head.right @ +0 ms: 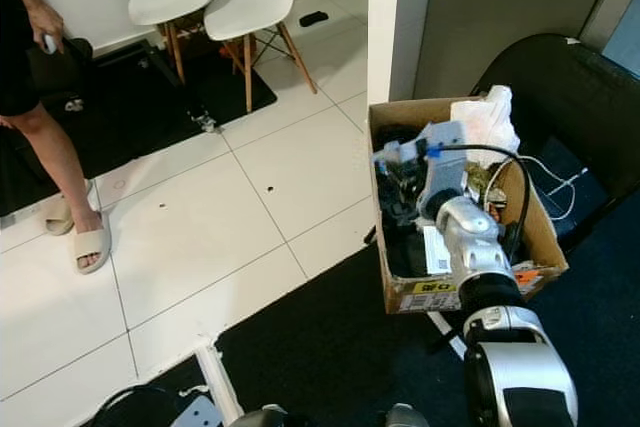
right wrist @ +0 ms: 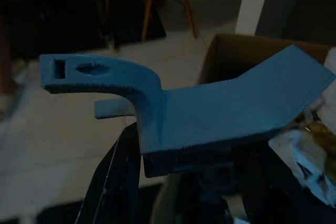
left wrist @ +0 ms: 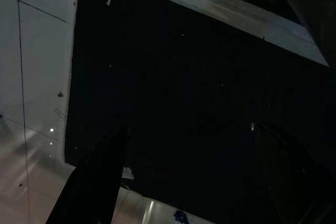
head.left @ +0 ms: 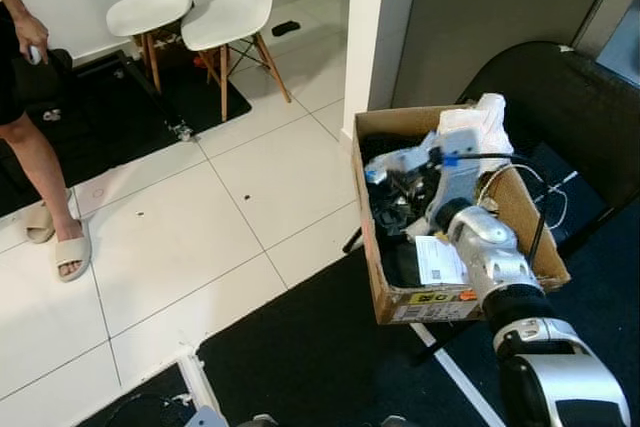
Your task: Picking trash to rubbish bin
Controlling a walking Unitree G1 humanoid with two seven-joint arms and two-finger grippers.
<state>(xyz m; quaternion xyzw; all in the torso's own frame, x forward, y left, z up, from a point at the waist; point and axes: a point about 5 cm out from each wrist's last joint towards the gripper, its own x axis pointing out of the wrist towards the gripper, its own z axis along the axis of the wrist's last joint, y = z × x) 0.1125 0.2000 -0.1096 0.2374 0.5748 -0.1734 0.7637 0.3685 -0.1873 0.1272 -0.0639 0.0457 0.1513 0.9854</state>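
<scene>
Trash, a pale blue angled plastic piece (right wrist: 210, 114), is pinched in the right pincer (right wrist: 184, 177) and held above the open cardboard box (head.left: 385, 297), at the end nearer the white pillar (head.left: 375, 27). In the right wrist view the piece lies across both black fingers (right wrist: 113, 182), one arm of it ending in a slotted tip, the other a broad flat flap. Right arm (head.left: 490, 257) reaches forward over the box from the near side. Box stands on a black-legged support above dark floor matting (head.left: 320, 347) at the edge of the white tiles (head.left: 200, 227); it holds black items, white crumpled plastic (head.left: 480, 122) at the far end, and a paper label (head.left: 438, 259) near the front wall. Black cable (head.left: 525, 187) loops beside the arm. Black chair (head.left: 570, 107) just beyond the box. Left pincer (left wrist: 194, 177) hangs over the dark mat with fingers spread apart, gripping nothing. Two white chairs (head.left: 200, 2) stand close together across the tiles. A person's leg (head.left: 45, 187) in a sandal stands at the robot's left, hand (head.left: 32, 39) holding a small object.
</scene>
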